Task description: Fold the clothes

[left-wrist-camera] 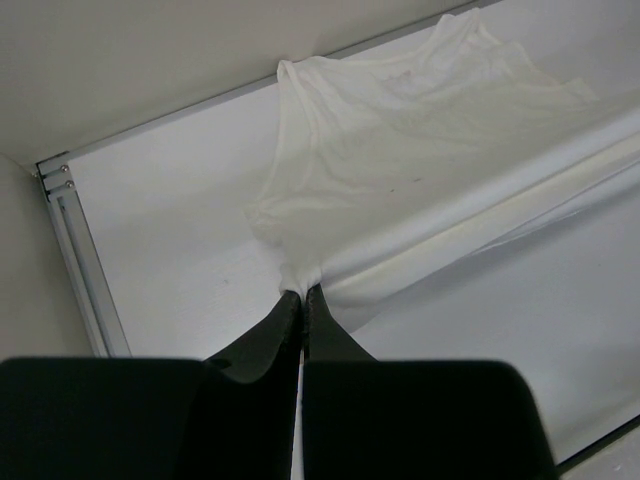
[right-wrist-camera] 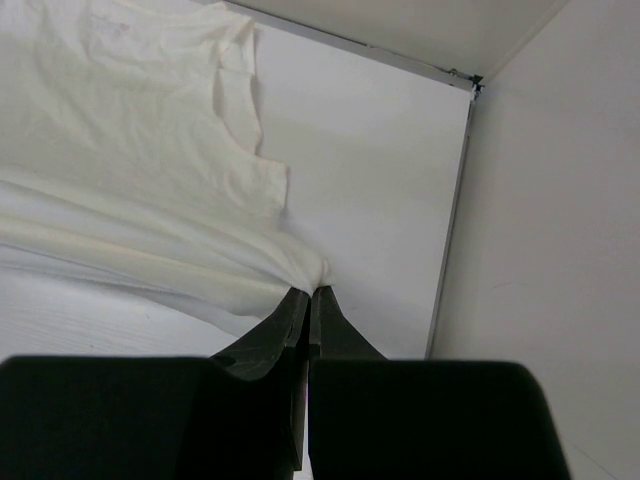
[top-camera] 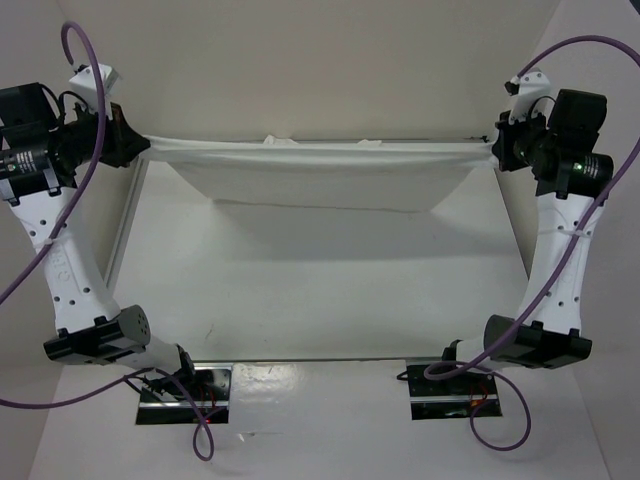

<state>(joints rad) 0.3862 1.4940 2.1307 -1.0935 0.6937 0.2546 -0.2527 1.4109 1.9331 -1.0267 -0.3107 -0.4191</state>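
count: I see one white garment (top-camera: 310,165) and two grippers.
garment: pulled taut between them along the table's far side.
left gripper (left-wrist-camera: 303,297): clamped on one end of it.
right gripper (right-wrist-camera: 311,292): clamped on the other end.
surface: white table (top-camera: 300,300), metal rail (top-camera: 120,240) at its edges.
room: plain white walls (top-camera: 300,60).

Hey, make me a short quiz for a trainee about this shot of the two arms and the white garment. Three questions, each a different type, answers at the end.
1. True or false: the left gripper is shut on the white garment.
2. Pick one. The white garment is: A, folded in a neat pile; B, stretched between the left gripper and the right gripper; C, crumpled in a heap.
3. How many pieces of cloth are in view?

Key: 1 true. 2 B. 3 one.
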